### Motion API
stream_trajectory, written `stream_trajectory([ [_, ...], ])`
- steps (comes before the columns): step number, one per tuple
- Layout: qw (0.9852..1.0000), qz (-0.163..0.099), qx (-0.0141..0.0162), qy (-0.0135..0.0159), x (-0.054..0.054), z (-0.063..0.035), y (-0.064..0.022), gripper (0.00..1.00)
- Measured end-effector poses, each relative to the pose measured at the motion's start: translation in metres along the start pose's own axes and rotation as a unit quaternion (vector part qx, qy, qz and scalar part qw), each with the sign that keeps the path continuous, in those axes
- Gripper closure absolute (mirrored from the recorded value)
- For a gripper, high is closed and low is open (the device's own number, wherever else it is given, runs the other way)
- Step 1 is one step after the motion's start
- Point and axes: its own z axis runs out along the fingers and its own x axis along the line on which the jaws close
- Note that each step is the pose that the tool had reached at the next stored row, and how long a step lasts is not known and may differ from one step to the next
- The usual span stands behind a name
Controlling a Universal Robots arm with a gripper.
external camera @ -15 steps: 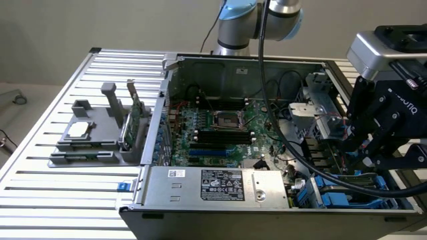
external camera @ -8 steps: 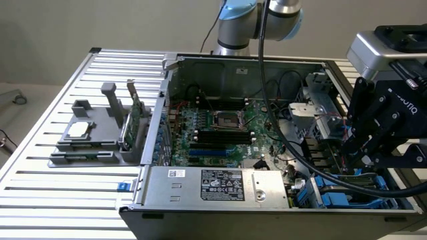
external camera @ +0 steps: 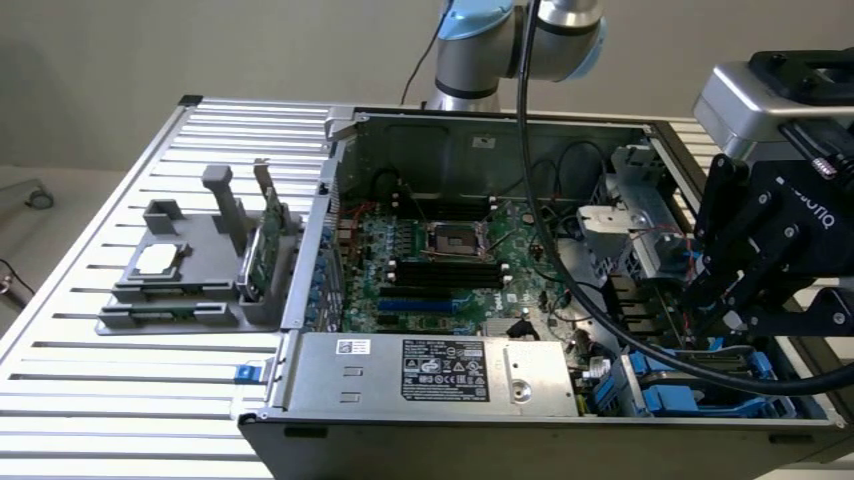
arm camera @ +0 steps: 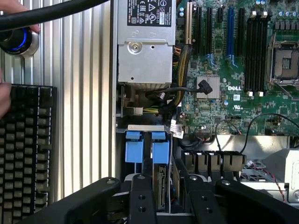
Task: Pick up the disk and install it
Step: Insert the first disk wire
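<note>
Now the end effector (external camera: 711,316) is hanging over the disk (arm camera: 161,189), four o'clock in the case (external camera: 467,150); its grip I cannot tell.

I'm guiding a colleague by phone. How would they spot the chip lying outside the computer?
Find the open computer case on the slatted table; at the exterior view's left of it stands a grey fixture. The chip lies flat on the fixture's top, square and silver, unlike the thin green card standing upright beside it.
</note>
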Motion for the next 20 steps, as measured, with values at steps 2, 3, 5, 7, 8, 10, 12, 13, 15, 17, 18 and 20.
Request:
stream_trajectory([
  [2,1.0,0.0,0.0,0.0,0.0,0.0,0.0,0.69],
  [3,1.0,0.0,-0.0001,0.0,0.0,0.0,0.0,0.69],
  [5,1.0,0.0,-0.0001,0.0,0.0,0.0,0.0,0.69],
  [7,1.0,0.007,-0.0001,-0.0002,0.0,0.0001,0.0,0.69],
  [8,0.9999,0.015,-0.0001,-0.0007,0.0,0.0002,0.0,0.69],
  [10,0.9995,0.031,0.0001,-0.0016,0.0,0.0004,0.0,0.69],
  [12,0.9989,0.048,0.0002,-0.0023,0.0,0.0004,-0.0001,0.69],
  [13,0.9984,0.056,0.0003,-0.0027,0.0,0.0004,0.0,0.69],
  [15,0.9973,0.073,0.0004,-0.0035,0.0,0.0004,0.0,0.69],
  [17,0.9959,0.09,0.0006,-0.0043,0.0,0.0005,0.0,0.69],
  [18,0.9951,0.098,0.0006,-0.0046,0.0,0.0005,0.0,0.69],
  [20,0.9933,0.115,0.0008,-0.0054,0.0,0.0006,0.0,0.69],
])
